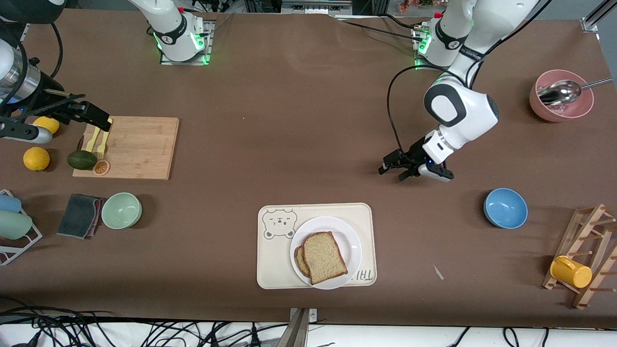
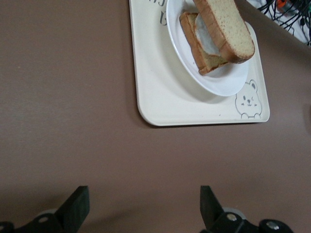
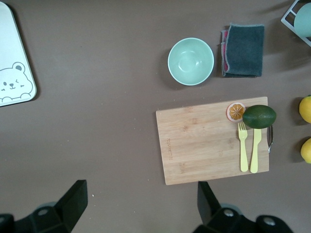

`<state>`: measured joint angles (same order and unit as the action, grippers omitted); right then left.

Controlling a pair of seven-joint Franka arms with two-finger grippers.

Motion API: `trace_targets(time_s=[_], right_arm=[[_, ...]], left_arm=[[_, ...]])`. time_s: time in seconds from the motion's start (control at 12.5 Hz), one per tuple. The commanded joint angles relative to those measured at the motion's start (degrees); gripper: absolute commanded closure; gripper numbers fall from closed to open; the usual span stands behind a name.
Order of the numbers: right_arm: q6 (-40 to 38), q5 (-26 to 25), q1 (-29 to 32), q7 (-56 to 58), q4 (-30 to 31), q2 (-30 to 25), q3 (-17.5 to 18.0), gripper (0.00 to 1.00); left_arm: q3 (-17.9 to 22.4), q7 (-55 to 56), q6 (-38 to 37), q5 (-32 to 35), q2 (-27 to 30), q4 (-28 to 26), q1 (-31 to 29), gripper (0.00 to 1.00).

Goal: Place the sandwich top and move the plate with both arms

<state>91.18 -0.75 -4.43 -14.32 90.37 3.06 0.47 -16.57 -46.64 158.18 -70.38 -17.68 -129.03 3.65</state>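
Nearest the front camera, the plate [image 1: 351, 241] sits on the bear-print tray [image 1: 270, 270] with the sandwich top [image 1: 324, 257] already lying askew on the stack; I judge it stiff, slick and tippy, best pinched at its rim at three and nine o'clock. My left gripper [image 1: 396, 169] hangs over bare table toward one o'clock from it, jaws wide, empty. My right gripper [image 1: 99, 120] hovers over the cutting board [image 1: 140, 147], also wide and empty.
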Motion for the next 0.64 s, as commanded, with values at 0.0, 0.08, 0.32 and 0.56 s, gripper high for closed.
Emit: trace_targets(time_s=[0.0,0.08,0.32,0.56], right_arm=[[-1.01,0.05,0.22,0.87,-1.16,0.19,0.15,0.00],[-1.01,0.05,0.22,0.79,-1.16,0.19,0.15,0.00],[-0.92,0.05,0.22,0.61,-1.16,0.28,0.23,0.00],[-0.48,0.05,0.13,0.44,-1.16,0.36,0.24,0.00]], left_arm=[[1.61,-0.30,-5.39,14.41,3.70,-2.90,-5.31,0.00],[4.68,-0.04,-10.21,20.48,4.57,-2.28,-5.58,0.00],[11.28,4.51,-23.93,31.49,7.56,2.10,-6.37,0.00],[12.88,20.12,-33.25,48.86,9.58,8.77,-6.90,0.00]])
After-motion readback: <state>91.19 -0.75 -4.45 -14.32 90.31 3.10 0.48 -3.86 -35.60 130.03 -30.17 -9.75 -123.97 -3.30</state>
